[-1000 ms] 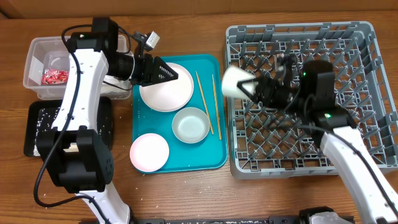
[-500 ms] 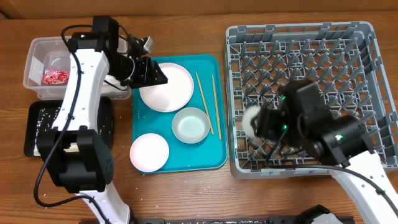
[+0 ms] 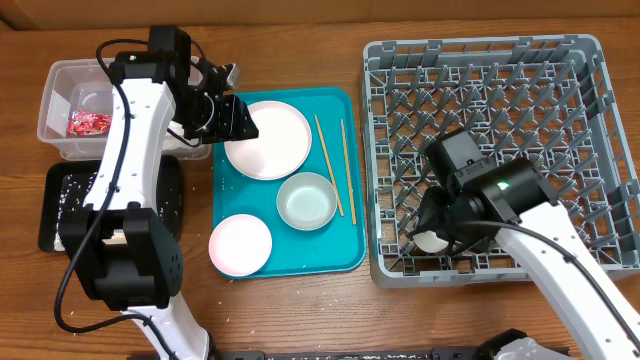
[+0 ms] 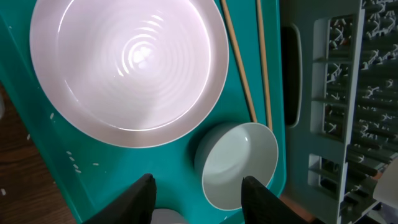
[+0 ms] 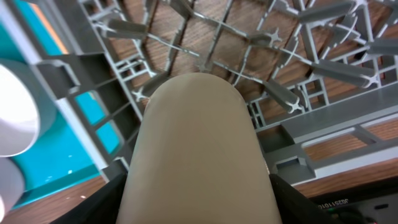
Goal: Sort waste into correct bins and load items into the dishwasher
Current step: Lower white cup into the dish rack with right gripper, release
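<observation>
My right gripper (image 3: 440, 228) is shut on a white cup (image 3: 432, 241) and holds it low in the front left part of the grey dish rack (image 3: 600, 150). In the right wrist view the cup (image 5: 199, 143) fills the middle, between my fingers (image 5: 199, 208), over the rack's lattice (image 5: 311, 81). My left gripper (image 3: 242, 120) is open and empty at the left rim of the large white plate (image 3: 270, 140). In the left wrist view its fingers (image 4: 199, 202) hang over the teal tray, with the plate (image 4: 127, 62), grey bowl (image 4: 239, 165) and chopsticks (image 4: 245, 62) below.
The teal tray (image 3: 345, 255) holds the plate, the grey bowl (image 3: 306, 200), a pale pink bowl (image 3: 240, 244) and two chopsticks (image 3: 330, 165). The clear tub (image 3: 60, 80) with the red wrapper (image 3: 87, 122) and the black tray (image 3: 55, 200) with rice stand at the left.
My right arm has carried the cup from above the rack's left edge down into its front left part. My left gripper has drawn back a little to the left.
</observation>
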